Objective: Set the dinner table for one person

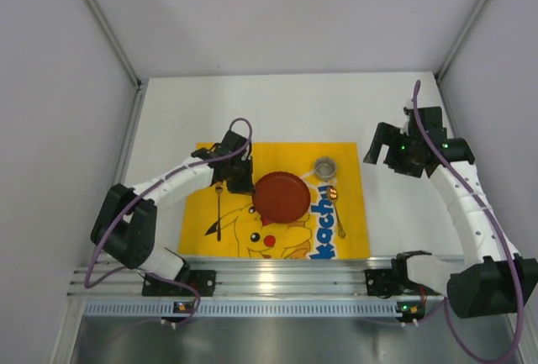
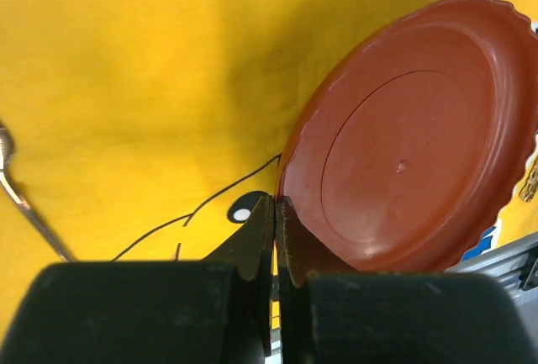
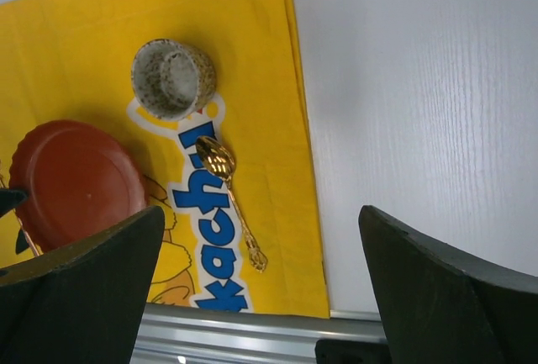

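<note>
A: How much of the setting can be judged done?

B: Most of it. A mat point(image 2: 151, 70) is spread on the counter point(image 3: 412, 87). On the mat a plate point(image 2: 412, 137) is laid in the middle, with a fork point(image 1: 218, 213) to the left of the left jaws. A cup point(image 3: 172, 78) and a spoon point(image 3: 231, 200) are to the left of the right jaws. No knife is seen.

A: What is left, then?

B: Little, it is judged: perhaps the plate is to be nudged into place and the arms drawn back.

A: How are the jaws set?

B: The left jaws are clenched, with the plate's rim pinched between them. Their tips are placed right at the plate's rim, the plate lying just to their right. The right jaws are spread wide and nothing is held in them.

A: And the counter itself?

B: It is found under both jaws, with plain surface directly below the right jaws and the mat's edge to their left. It is seen as flat, matte white and unmarked, with a faint grain, and far wider than the mat.
</note>
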Motion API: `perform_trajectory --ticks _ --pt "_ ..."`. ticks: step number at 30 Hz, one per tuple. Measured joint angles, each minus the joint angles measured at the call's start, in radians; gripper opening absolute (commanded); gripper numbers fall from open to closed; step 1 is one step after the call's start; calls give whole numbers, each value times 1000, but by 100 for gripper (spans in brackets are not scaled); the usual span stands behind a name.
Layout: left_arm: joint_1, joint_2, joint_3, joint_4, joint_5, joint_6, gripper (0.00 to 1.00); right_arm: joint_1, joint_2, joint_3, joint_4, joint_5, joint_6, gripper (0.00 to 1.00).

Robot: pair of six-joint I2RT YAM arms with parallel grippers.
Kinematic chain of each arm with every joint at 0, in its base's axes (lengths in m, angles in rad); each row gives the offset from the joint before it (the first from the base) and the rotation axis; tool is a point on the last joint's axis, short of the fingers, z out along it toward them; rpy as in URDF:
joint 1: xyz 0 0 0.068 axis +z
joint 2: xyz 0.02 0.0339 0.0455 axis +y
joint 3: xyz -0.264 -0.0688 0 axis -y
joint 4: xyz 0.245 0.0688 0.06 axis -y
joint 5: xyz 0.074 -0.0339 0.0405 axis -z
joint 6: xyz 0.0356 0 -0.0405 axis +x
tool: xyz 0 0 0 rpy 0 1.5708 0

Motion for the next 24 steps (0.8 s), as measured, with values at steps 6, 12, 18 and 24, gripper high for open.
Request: perform_trajectory --ticks 6,12,18,24 --pt "-62 39 2 5 -50 -31 0 0 -53 -40 -14 -2 4 100" --pt "-61 28 -4 -3 -144 -67 0 1 -91 -70 -34 -3 5 100" --pt "-61 1 -8 -39 -225 -75 98 1 -94 -76 -42 -3 5 100" --pt "-12 -3 48 -148 -359 -52 98 2 -98 -76 -48 -5 6 100"
